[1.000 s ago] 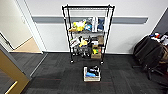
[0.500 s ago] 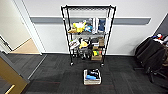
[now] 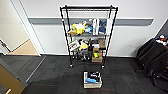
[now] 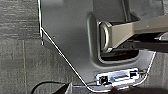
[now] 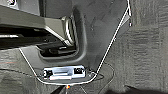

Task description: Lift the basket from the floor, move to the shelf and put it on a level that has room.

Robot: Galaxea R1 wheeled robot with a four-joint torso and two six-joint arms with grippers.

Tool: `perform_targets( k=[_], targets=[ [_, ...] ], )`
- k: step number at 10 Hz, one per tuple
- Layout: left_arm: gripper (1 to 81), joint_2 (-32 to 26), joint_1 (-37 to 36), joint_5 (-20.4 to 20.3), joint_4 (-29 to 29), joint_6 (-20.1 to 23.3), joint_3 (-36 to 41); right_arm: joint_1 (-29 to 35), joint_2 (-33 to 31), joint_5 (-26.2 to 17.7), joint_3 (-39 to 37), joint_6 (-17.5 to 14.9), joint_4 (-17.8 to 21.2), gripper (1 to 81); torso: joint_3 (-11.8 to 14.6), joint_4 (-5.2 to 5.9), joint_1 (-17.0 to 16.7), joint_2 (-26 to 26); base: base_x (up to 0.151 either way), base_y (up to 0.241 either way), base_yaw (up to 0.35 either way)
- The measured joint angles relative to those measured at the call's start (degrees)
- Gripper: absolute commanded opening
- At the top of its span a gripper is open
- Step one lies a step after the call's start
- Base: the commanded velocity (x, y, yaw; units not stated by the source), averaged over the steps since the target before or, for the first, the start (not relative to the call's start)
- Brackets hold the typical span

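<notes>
1 basket (image 3: 92, 80) sits ahead of you on the floor (image 3: 55, 72), a dark grey carpet with faint stripes, just in front of the shelf (image 3: 88, 35) and slightly right of its middle. You see it as a cream, rectangular woven box, and its long axis appears to run away from you toward the rack, though the sides look close to equal from this height. Something dark and something blue lie inside it; any lettering there is too blurred for you to read. The shelf is a tall black wire rack on thin posts with small casters, standing against a pale wall with a grey band. Its top level (image 3: 88, 8) looks flat and bare, while the tiers below hold yellow and blue items, upright books and a brown cardboard box (image 3: 97, 58). To your left, tan wooden flooring (image 3: 25, 49) shows through a doorway; to your right, a black office chair stands near the wall. Both wrist views give you carpet and grey robot housing; you cannot tell whether either pincer is apart or together.
</notes>
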Motion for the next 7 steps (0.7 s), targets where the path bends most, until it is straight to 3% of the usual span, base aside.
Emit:
perform_targets(
  k=[7],
  targets=[
    [81.1,0.33,0.00,0.00,0.02,0.00,-0.13,0.02,-0.02,0.02,-0.28,0.00,0.00,81.1,0.00,0.00,0.00,0.00,0.146,-0.064,0.000]
  ],
)
